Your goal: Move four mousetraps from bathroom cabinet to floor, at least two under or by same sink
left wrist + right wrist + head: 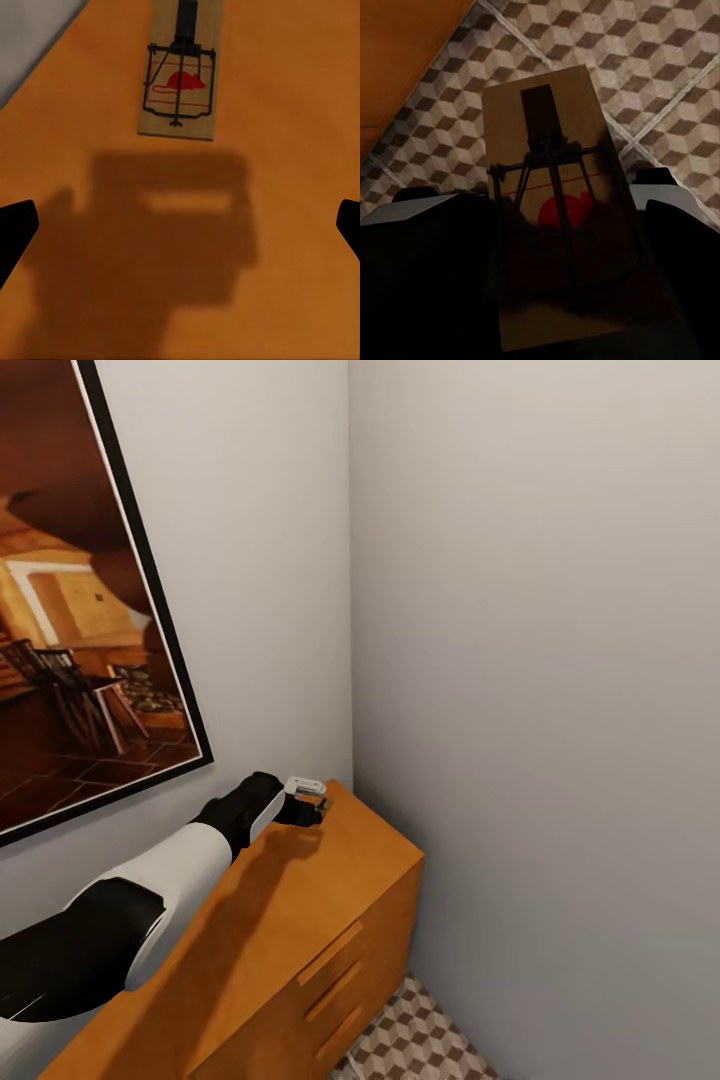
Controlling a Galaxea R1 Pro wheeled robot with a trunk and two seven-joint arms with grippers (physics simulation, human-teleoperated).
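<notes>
Flat, even simulator light in head view; walls (530, 610) grey-white, no glare. Arm shadow falls soft on cabinet (330, 880) top. Left wrist view: soft, dark blocky gripper shadow on the orange wood below the mousetrap (180, 75). Right wrist view dim near the camera, trap (559, 217) bottom half shaded; floor (660, 60) bright, crisp.

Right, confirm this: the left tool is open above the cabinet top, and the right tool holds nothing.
Wrong on the right tool: the right wrist view shows it shut on a mousetrap above the floor. The left tool is indeed open above the cabinet top.
</notes>
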